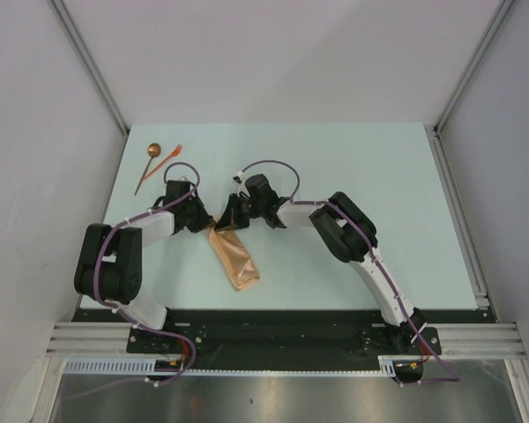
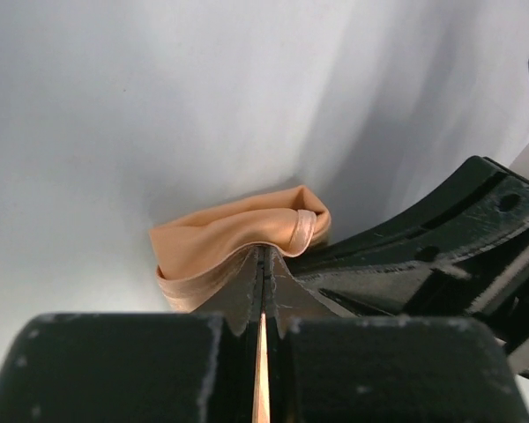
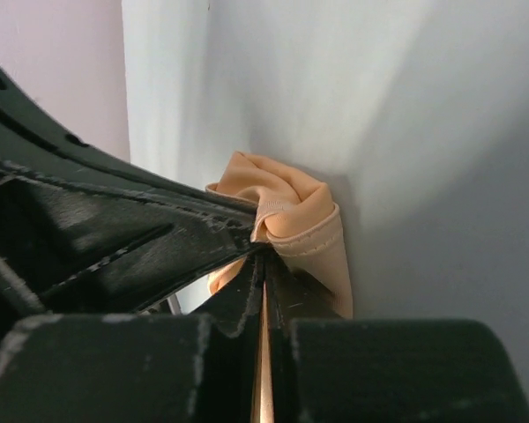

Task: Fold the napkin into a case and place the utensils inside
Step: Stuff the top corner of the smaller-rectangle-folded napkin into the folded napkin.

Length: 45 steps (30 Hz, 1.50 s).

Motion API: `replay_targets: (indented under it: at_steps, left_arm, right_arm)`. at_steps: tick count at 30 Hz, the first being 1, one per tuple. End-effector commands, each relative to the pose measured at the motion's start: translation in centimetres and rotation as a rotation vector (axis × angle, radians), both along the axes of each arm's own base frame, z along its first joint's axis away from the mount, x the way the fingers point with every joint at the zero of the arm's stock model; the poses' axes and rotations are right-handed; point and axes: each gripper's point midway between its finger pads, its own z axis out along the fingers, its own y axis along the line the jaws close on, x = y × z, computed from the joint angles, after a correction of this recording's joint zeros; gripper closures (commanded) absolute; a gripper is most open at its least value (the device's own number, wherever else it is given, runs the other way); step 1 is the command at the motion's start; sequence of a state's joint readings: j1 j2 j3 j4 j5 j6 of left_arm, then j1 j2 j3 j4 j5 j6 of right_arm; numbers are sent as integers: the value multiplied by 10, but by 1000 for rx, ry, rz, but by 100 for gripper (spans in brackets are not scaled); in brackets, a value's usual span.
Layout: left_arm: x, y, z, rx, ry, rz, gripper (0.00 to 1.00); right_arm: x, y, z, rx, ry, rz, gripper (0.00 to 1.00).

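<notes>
A tan-orange cloth napkin (image 1: 236, 257), folded into a narrow layered strip, was laid on the pale blue-green counter (image 1: 379, 167) a little left of its middle; its length was run from the grippers toward the near edge and slanted slightly to the right; its far end was bunched and lifted where both grippers met it. The left gripper (image 1: 208, 222) was brought in from the left edge's side and was closed fully on the cloth's far end; in the left wrist view only a thin sliver of tan fabric was seen between the pressed-together jaws, with a rolled hem puffed up just beyond the tips. The right gripper (image 1: 231, 220) was brought in from the right and was likewise clamped tight on the same end, just beside the left one; a stitched edge of the cloth was seen draped over its fingertips in the right wrist view. A thin dark-handled spoon (image 1: 147, 167) with a round coppery bowl and a shorter orange-red plastic fork-like piece (image 1: 168, 157) were left near the far left corner, just beside one another and well apart from the napkin.
</notes>
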<state>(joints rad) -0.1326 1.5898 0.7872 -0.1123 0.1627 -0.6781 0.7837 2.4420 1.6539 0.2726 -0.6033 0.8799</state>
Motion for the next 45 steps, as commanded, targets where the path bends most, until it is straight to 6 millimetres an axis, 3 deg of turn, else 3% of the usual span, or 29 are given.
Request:
replay_targets:
  at_steps: [1,6,10,13,14,17,25,29,34,38,39,40,42,44,45]
  left_arm:
    - [-1,-12,-10,-73,-2,7,100]
    - [-4,-8,-17,-56,-10,21,100]
    - [-7,-6,-21,-45,-2,21,100]
    - [-8,-6,-22,-47,0,19,100]
    - [-8,-6,-23,-45,1,19,100]
    - [-9,-5,-22,-41,0,20,100]
    - [-11,-4,-22,-34,2,21,100]
    - [-10,-2,-20,-27,-4,26,100]
    - [-12,-5,-8,-32,-18,15,99]
    - [-4,-10,28,-66,-72,7,80]
    - [-2,-10,46,-64,-108,0,69]
    - [-5,-8,53,-53,-102,3,65]
    - [2,-2,88,-40,-177,11,57]
    - [1,5,110,-28,-204,22,53]
    - [-1,10,126,-20,-242,32,48]
  right_arm:
    - [-3,-1,3,37,26,8,92]
    - [-4,-15,12,-20,-18,18,86]
    - [-11,-30,41,-35,-63,45,82]
    - [-20,-43,42,-58,-68,58,77]
    - [-23,-45,52,-46,-82,63,76]
    - [-39,-50,50,-40,-55,91,76]
    - [-94,-47,8,-80,-5,174,79]
    - [-96,-52,-3,-135,-51,192,80]
    - [-82,-60,18,-220,-210,196,77]
    - [-81,-67,31,-326,-294,236,67]
    - [-85,-66,38,-348,-303,261,64]
    - [-82,-69,37,-383,-323,254,63]
    - [-83,-68,42,-415,-367,285,51]
    - [-83,-70,38,-465,-387,298,39]
    - [-81,-62,47,-460,-418,301,35]
